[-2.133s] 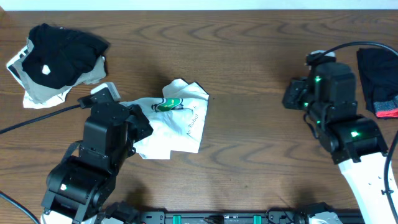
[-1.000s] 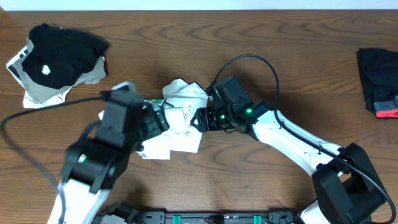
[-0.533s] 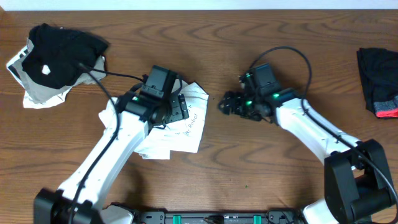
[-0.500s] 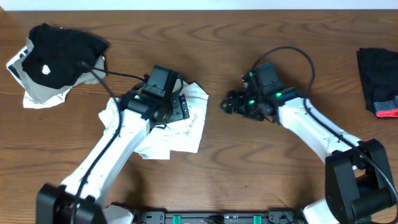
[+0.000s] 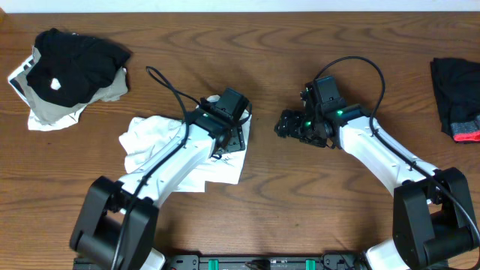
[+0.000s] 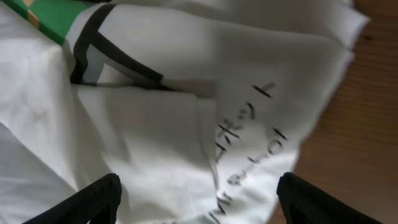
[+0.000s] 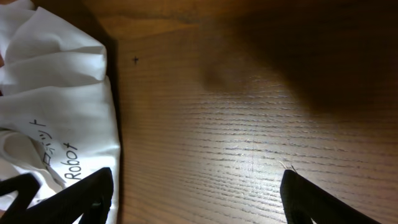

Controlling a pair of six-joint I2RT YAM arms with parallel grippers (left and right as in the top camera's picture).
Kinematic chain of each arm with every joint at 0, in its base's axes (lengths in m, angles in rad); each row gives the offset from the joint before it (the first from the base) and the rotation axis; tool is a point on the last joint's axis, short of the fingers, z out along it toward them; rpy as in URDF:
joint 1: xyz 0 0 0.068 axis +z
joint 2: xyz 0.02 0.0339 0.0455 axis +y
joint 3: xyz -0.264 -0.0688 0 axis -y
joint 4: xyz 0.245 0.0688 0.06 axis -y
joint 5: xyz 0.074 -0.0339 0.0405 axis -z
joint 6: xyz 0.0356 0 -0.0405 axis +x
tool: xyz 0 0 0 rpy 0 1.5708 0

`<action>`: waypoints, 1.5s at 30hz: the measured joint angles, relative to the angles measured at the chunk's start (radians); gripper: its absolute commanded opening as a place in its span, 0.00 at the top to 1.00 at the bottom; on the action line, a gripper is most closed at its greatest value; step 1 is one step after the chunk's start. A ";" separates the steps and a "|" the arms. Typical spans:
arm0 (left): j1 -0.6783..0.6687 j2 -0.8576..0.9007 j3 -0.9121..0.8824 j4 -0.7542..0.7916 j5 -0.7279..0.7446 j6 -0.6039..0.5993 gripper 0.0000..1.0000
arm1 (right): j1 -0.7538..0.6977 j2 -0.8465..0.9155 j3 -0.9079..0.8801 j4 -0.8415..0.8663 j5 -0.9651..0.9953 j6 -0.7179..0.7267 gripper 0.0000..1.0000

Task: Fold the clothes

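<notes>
Overhead view: the white T-shirt (image 5: 154, 139) lies crumpled on the wooden table (image 5: 315, 202), toward 9 o'clock of centre; the left gripper (image 5: 238, 137) hangs over the shirt's 3 o'clock edge; the right gripper (image 5: 285, 124) sits just past that edge, over bare wood, clear of the cloth. Left wrist view: its fingers (image 6: 93, 199) stand wide apart above the black print and the green mark (image 6: 56, 15), pinching nothing. Right wrist view: those jaws also gape, with only wood between them and the shirt at 9 o'clock. A black garment with a white spot (image 5: 75, 64) rests on pale cloth (image 5: 45, 112) at 10 o'clock; a black garment with red trim (image 5: 454, 94) lies at 3 o'clock.
</notes>
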 measured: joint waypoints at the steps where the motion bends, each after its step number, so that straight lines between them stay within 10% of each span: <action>1: 0.000 0.015 0.000 0.005 -0.007 -0.006 0.17 | 0.000 0.000 0.000 0.000 0.004 0.000 0.16; 17: 0.000 0.099 0.000 0.023 -0.060 -0.033 0.42 | 0.002 0.000 0.000 -0.012 0.037 -0.002 0.16; 27: 0.000 0.090 0.005 -0.042 -0.077 -0.035 0.93 | 0.002 0.000 -0.001 -0.042 0.042 -0.002 0.17; 45: 0.001 -0.130 0.006 -0.122 -0.169 -0.032 0.94 | 0.235 0.000 -0.001 -0.038 -0.109 0.031 0.19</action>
